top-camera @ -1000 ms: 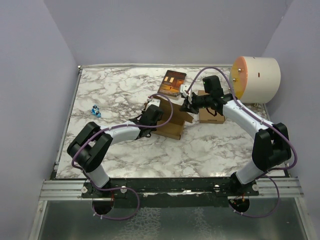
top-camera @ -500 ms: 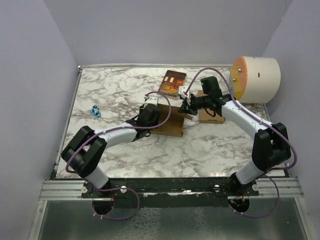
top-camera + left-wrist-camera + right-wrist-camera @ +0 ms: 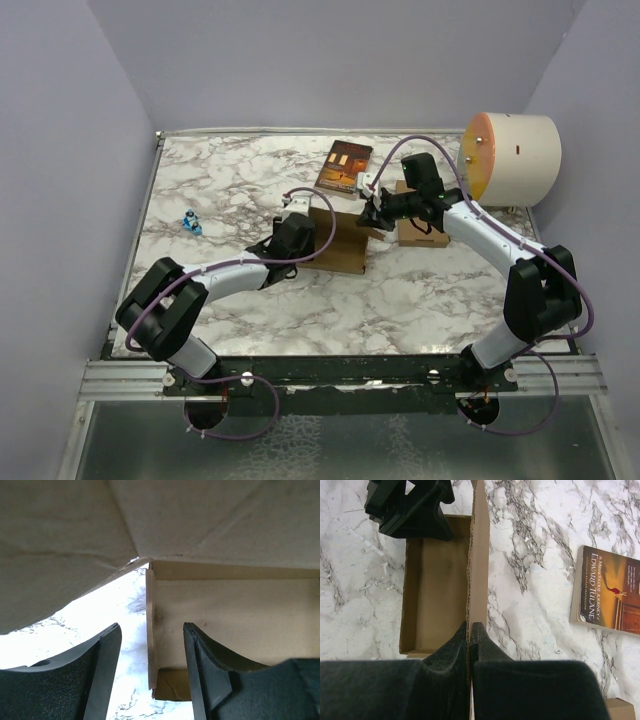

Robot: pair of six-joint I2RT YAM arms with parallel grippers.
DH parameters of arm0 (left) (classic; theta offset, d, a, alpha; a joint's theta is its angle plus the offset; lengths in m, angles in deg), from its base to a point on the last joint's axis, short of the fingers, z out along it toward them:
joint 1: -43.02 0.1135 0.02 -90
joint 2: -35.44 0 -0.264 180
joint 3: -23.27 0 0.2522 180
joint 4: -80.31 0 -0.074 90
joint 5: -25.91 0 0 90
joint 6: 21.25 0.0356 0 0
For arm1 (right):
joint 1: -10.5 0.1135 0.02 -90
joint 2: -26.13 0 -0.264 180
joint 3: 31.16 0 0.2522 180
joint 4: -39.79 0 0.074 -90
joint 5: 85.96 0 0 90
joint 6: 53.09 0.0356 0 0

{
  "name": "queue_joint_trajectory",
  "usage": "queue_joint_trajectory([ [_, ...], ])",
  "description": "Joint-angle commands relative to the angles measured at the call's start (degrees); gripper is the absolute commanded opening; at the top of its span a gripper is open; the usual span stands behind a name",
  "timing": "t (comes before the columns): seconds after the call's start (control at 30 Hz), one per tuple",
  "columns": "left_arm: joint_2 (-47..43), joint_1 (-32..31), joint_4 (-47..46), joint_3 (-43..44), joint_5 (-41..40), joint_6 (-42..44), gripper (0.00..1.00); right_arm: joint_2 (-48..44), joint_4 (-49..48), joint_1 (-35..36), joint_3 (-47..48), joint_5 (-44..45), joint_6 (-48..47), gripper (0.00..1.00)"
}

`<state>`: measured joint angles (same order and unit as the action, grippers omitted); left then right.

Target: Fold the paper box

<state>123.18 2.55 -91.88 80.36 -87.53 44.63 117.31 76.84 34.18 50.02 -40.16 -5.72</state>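
The paper box (image 3: 343, 247) is a brown cardboard tray with raised walls, mid-table. My right gripper (image 3: 374, 212) is shut on its upright far-right wall; in the right wrist view the fingertips (image 3: 470, 626) pinch the wall's serrated top edge (image 3: 479, 555), with the tray floor (image 3: 437, 590) to the left. My left gripper (image 3: 297, 224) is at the box's left end and is open. In the left wrist view (image 3: 151, 627) a thin wall edge (image 3: 150, 645) stands between its fingers, touching neither, under a cardboard flap (image 3: 75, 540). The left gripper also shows in the right wrist view (image 3: 410, 505).
A dark red-brown book (image 3: 345, 165) lies behind the box and also shows in the right wrist view (image 3: 609, 590). A brown carton (image 3: 421, 228) lies under the right arm. A white cylinder with an orange face (image 3: 512, 157) stands at the far right. A small blue toy (image 3: 191, 222) is at the left.
My left gripper has risen a little at the box's left end, and its arm has swung left. The right gripper has kept its hold. The box's flaps look more closed up.
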Motion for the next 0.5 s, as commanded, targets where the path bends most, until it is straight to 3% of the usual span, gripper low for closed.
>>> queue_joint_trajectory([
  [0.0, 0.4, 0.8, -3.3, 0.0, -0.1, -1.6, 0.55, -0.6, 1.2, 0.4, -0.4, -1.7, 0.6, 0.01],
  [0.1, 2.5, 0.9, -3.5, 1.1, -0.7, -1.7, 0.54, -0.6, 1.3, 0.4, -0.4, -1.7, 0.5, 0.01],
  [0.3, 4.8, 0.9, -4.0, 1.4, -1.5, -1.4, 0.41, -0.5, 1.3, 0.4, -0.5, -1.8, 0.5, 0.01],
  [0.4, 5.5, 0.9, -4.1, 1.2, -2.1, -1.2, 0.25, -0.4, 1.3, 0.4, -0.4, -1.9, 0.4, 0.01],
  [0.47, 6.0, 0.9, -4.1, 1.3, -2.2, -1.0, 0.2, -0.4, 1.3, 0.4, -0.5, -2.0, 0.4, 0.01],
])
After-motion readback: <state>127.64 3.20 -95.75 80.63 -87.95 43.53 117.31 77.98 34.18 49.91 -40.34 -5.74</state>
